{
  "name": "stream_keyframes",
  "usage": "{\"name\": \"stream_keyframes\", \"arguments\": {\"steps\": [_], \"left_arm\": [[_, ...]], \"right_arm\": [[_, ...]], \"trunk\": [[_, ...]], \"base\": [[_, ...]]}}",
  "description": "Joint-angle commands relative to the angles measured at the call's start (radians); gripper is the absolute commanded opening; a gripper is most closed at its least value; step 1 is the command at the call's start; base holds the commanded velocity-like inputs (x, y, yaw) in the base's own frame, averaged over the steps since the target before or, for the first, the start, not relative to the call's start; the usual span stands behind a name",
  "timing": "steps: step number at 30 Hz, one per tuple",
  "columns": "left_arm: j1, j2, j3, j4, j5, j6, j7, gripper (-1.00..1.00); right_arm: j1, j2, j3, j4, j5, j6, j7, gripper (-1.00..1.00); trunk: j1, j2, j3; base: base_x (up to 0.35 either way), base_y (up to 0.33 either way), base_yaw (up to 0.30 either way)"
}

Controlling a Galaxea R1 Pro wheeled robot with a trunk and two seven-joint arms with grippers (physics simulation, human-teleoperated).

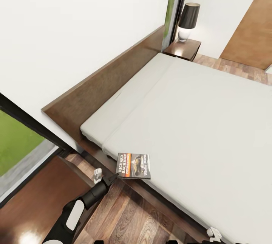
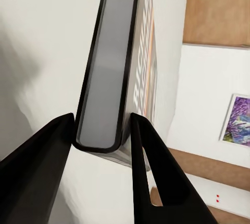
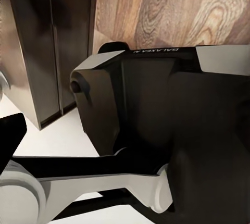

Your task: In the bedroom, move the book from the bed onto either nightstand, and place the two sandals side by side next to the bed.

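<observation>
White walls and wood-plank flooring frame the left end effector [image 1: 113,177], its dark fingers [image 2: 148,156] clamped on the spine edge of the thin dark-grey-and-orange paperback book [image 1: 133,165], which overhangs the pale grey mattress of the dark-framed bed [image 1: 196,123]. Such a shallow edge grip could let it pivot or slip while lifted. Beyond stands the far dark wooden nightstand [image 1: 183,48] carrying a black-shaded lamp [image 1: 187,20]. I cannot tell the right end effector's state.

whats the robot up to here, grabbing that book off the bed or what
Pretty much. The left gripper has its fingers closed on the edge of the book, which is held up over the near corner of the bed, overhanging the mattress edge. A nightstand with a lamp stands at the bed's far side.
</observation>
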Motion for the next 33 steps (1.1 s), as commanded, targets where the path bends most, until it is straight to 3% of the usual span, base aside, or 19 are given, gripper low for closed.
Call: {"name": "stream_keyframes", "arguments": {"steps": [1, 22, 33], "left_arm": [[-0.001, -0.001, 0.004, 0.000, 0.001, 0.008, -0.003, -1.00], [-0.001, 0.000, 0.004, 0.003, 0.000, 0.008, -0.002, -1.00], [-0.001, 0.000, 0.004, 0.003, 0.000, 0.008, -0.002, -1.00]], "right_arm": [[-0.001, 0.000, -0.009, 0.001, 0.007, 0.007, 0.003, 1.00], [-0.001, -0.001, -0.008, 0.001, 0.008, 0.007, 0.002, 1.00], [-0.001, -0.001, -0.008, 0.001, 0.008, 0.007, 0.003, 1.00]], "trunk": [[0.000, -0.001, 0.001], [0.000, -0.001, 0.035], [-0.042, 0.076, 0.087]], "base": [[0.000, 0.000, 0.000], [0.000, 0.000, 0.000], [0.000, 0.000, 0.000]]}}
